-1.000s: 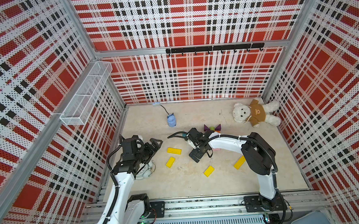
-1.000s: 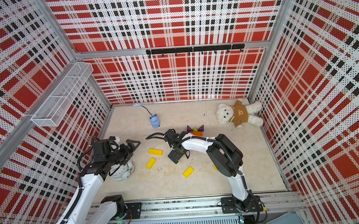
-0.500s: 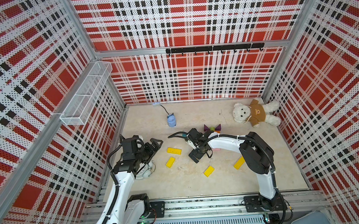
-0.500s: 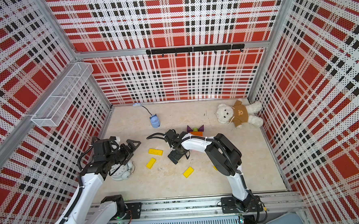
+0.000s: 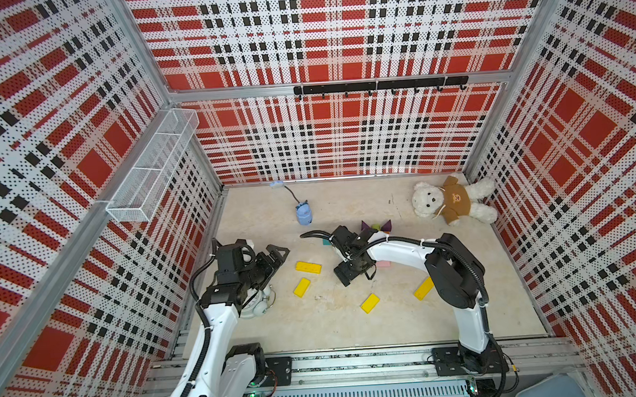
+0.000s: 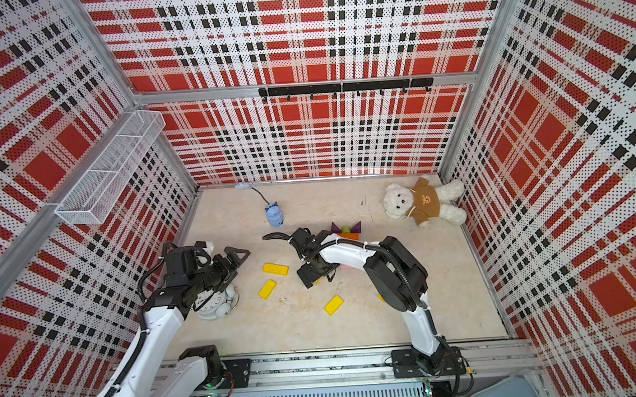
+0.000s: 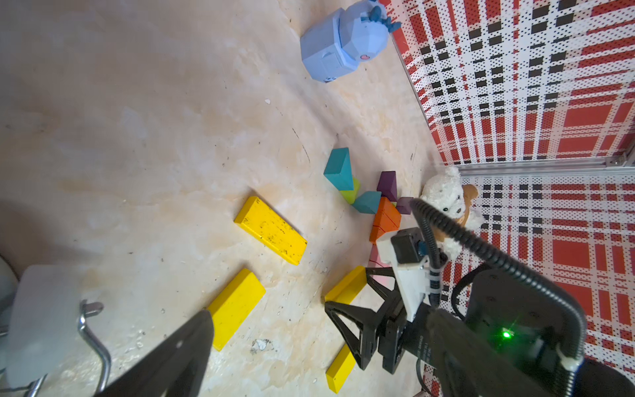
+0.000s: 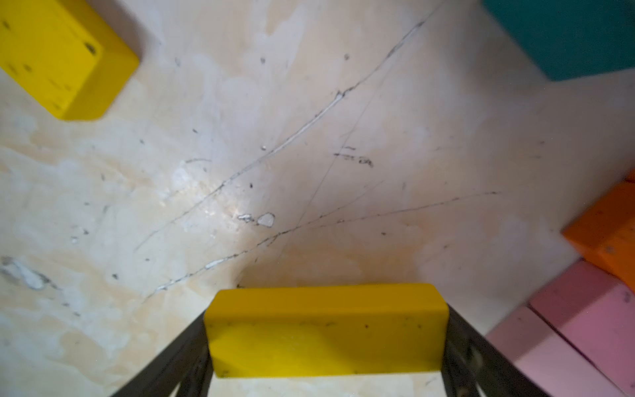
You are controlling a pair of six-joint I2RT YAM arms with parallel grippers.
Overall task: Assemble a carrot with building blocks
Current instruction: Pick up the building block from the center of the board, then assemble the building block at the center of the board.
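Observation:
My right gripper [image 8: 326,330] is low on the floor, shut on a flat yellow bar [image 8: 326,343] that lies there, a finger against each end. In both top views this gripper [image 5: 352,272] [image 6: 315,274] covers most of that bar. Three more yellow bars [image 5: 308,267] [image 5: 301,287] [image 5: 370,303] lie loose around it, and another [image 5: 424,288] sits by the right arm. Behind it are purple triangles [image 5: 376,225], teal triangles [image 7: 338,170], a lime-green stub [image 7: 350,192], an orange bar [image 7: 385,220] and pink bars [image 8: 584,326]. My left gripper [image 5: 276,252] [image 7: 309,361] hangs open and empty above the floor.
A white alarm clock [image 6: 213,304] lies under the left arm. A plush bear [image 5: 451,201] sits in the back right corner, and a blue toy robot [image 5: 304,213] with a cord stands at the back. A wire basket [image 5: 150,171] hangs on the left wall.
The right arm's elbow has leaned slightly to the left while its gripper stays over the same spot. The left arm has not moved.

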